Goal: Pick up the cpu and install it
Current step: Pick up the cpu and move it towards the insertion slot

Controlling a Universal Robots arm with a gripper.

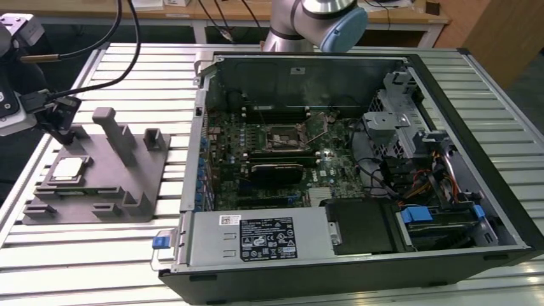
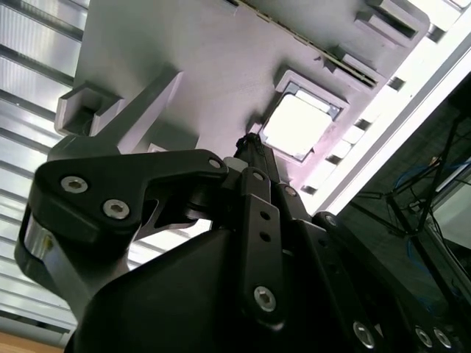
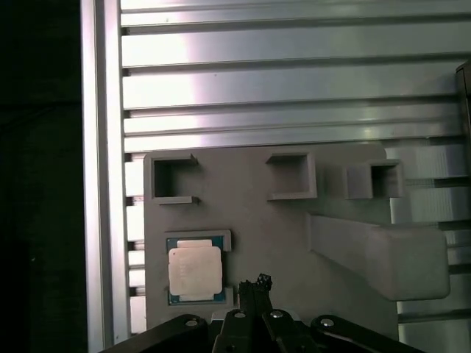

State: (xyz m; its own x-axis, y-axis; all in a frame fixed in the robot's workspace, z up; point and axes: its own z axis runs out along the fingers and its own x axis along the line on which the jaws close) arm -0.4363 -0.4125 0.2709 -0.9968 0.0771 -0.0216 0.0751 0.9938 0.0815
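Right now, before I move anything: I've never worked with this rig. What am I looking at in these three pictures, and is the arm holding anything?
The machine is one robot arm. The exterior view comes from a camera off the arm that looks over the whole slatted metal table. In it, the arm's base stands behind the open black computer case. Both wrist views come from cameras riding on the arm, looking past its dark gripper. At the exterior view's left lies a grey plastic block with upright posts. The cpu, a small flat square silver chip, sits in a recess of that block. The gripper hangs close over the block, beside the chip. The chip is not picked up yet.
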